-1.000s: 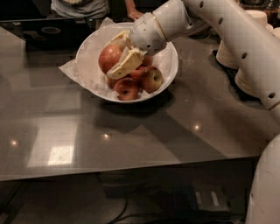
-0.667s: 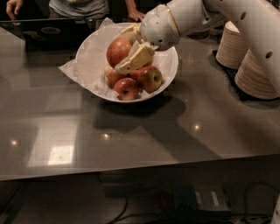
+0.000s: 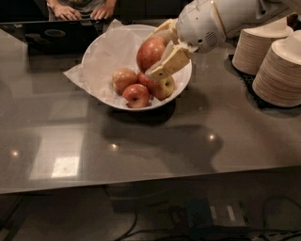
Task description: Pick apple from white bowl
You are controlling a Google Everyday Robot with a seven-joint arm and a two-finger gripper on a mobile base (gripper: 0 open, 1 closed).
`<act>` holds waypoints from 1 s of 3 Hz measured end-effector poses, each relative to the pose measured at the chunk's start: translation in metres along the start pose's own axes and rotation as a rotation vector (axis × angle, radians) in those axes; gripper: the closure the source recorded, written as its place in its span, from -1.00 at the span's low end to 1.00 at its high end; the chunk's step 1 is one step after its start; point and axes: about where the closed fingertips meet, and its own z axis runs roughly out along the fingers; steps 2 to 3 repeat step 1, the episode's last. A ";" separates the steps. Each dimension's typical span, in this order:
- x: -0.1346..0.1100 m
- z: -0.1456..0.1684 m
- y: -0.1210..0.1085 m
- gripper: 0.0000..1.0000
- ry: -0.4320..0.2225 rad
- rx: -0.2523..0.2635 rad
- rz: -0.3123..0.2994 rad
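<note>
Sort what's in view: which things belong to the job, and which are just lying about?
Job:
- apple, held over the bowl
- gripper, fingers shut on the apple
- white bowl

Lying about:
- four smaller apples in the bowl
- stacked paper dishes, right
- person's hands, far edge
- table

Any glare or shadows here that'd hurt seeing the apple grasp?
Camera view: bright square reflection on the table front left, plus small light spots; arm and white bowl throw a dark shadow on the tabletop in front of them; neither reaches the apple, clearly lit, clamped in the gripper above the bowl.
</note>
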 end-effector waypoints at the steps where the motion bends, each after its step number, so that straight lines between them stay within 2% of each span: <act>1: -0.001 -0.001 0.001 1.00 0.002 0.002 0.000; 3: -0.001 -0.001 0.001 1.00 0.002 0.002 0.000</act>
